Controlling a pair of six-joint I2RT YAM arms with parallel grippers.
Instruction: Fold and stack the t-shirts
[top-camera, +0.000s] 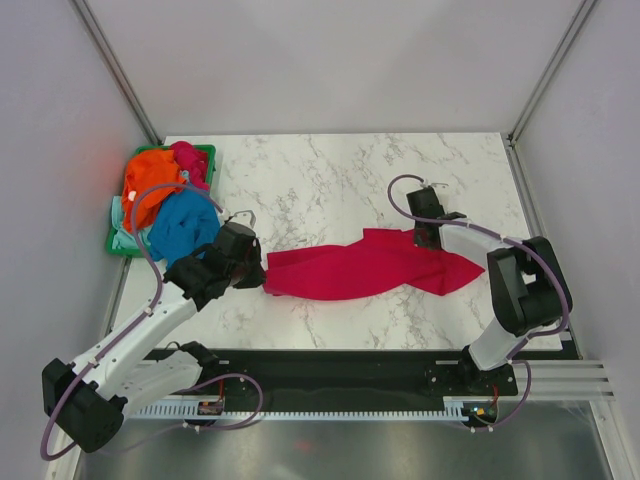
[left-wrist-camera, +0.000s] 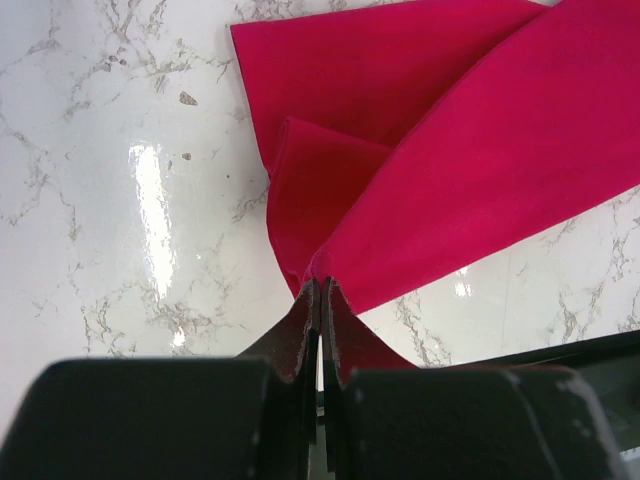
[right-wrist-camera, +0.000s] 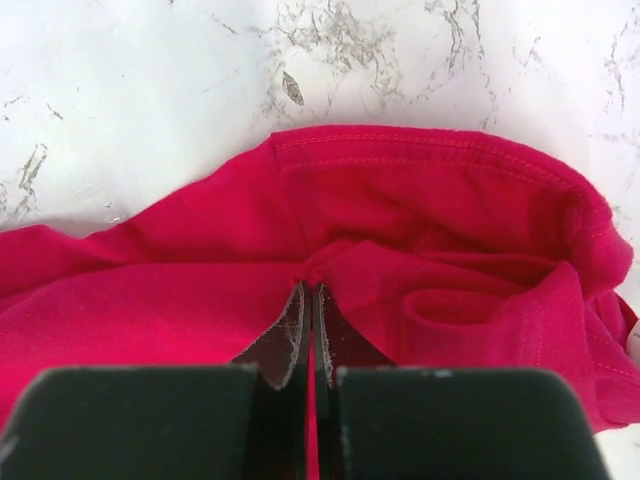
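Observation:
A magenta-red t-shirt (top-camera: 365, 265) lies stretched across the middle of the marble table between my two grippers. My left gripper (top-camera: 256, 268) is shut on its left end; the left wrist view shows the jaws (left-wrist-camera: 320, 288) pinching the cloth (left-wrist-camera: 460, 150). My right gripper (top-camera: 428, 236) is shut on its right end; the right wrist view shows the jaws (right-wrist-camera: 310, 292) pinching a fold of the shirt (right-wrist-camera: 420, 210). The orange t-shirt (top-camera: 152, 180), blue t-shirt (top-camera: 182, 226) and pale mint t-shirt (top-camera: 124, 236) are heaped in the basket at the left.
A green plastic basket (top-camera: 203, 152) stands at the table's far left, overflowing, with another bit of magenta cloth (top-camera: 188, 160) on top. Metal frame posts rise at the back corners. A black rail (top-camera: 330, 372) runs along the near edge.

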